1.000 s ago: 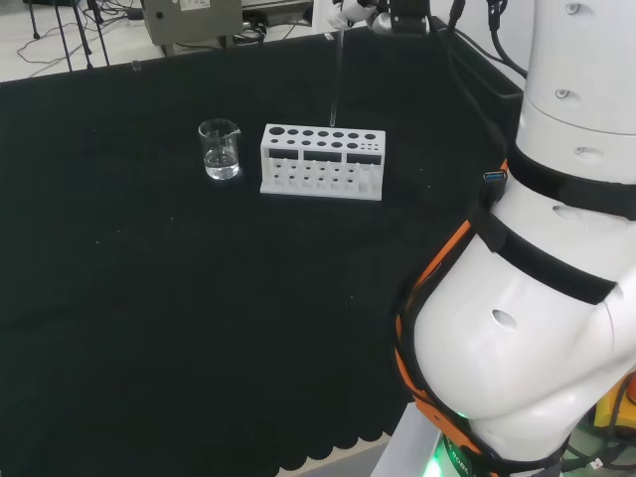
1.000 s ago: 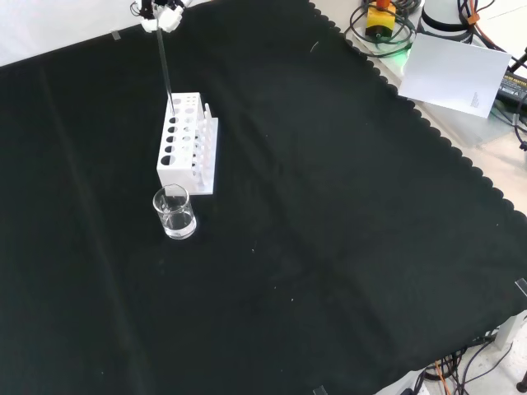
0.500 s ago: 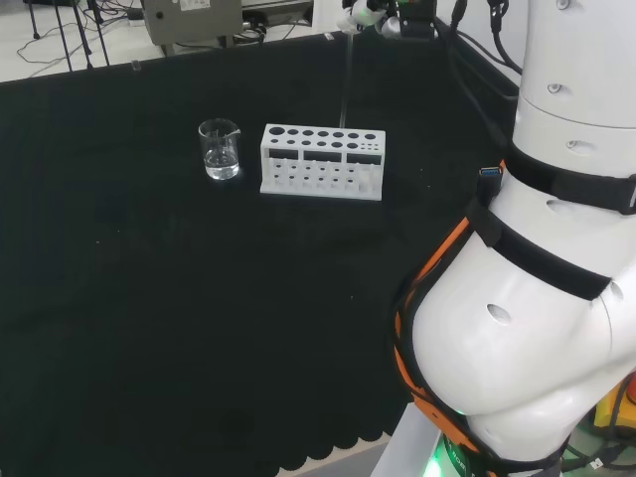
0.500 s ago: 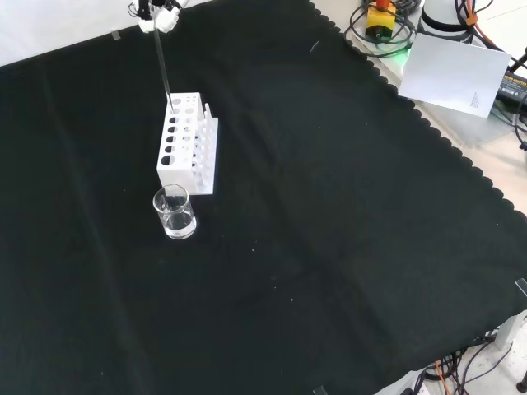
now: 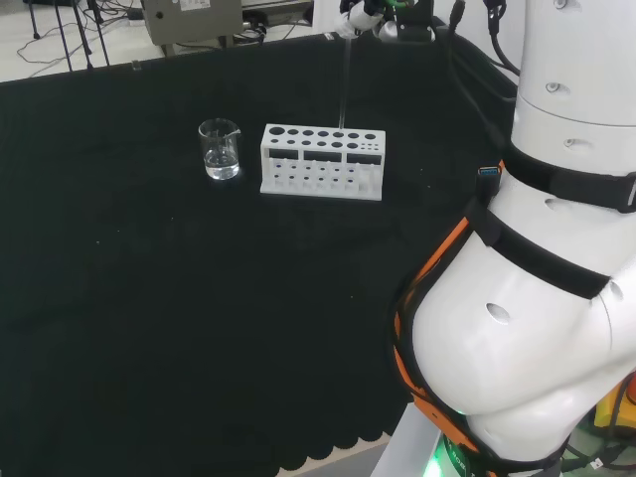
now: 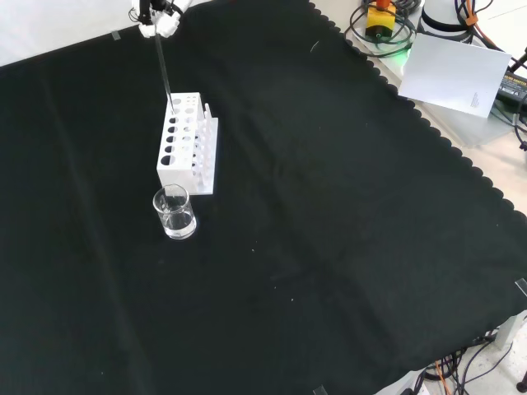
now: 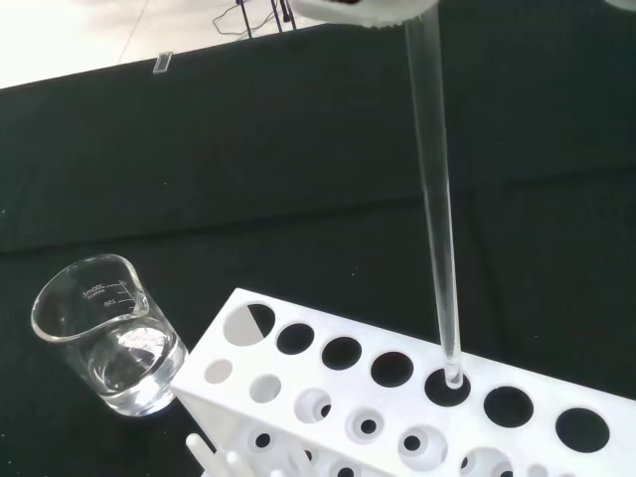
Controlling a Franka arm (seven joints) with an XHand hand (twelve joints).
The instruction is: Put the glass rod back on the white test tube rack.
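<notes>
Wrist view puts the glass rod (image 7: pixel 437 238) nearly upright with its lower tip just above one of the large holes in the back row of the white test tube rack (image 7: pixel 328 397), the fifth along from the end nearest the beaker (image 7: pixel 109 333). In the front view the hand (image 6: pixel 158 16) pinches the rod's top end high above the rack, which stands on the black-clothed worktop (image 6: pixel 329 214) with the beaker, holding a little clear liquid, just beside its near end. My guess is the rod is not yet in the hole, so any tilt as it goes lower could catch the tip on the hole's rim or a lower tier, and letting go early could let it topple out or tip the light rack.
</notes>
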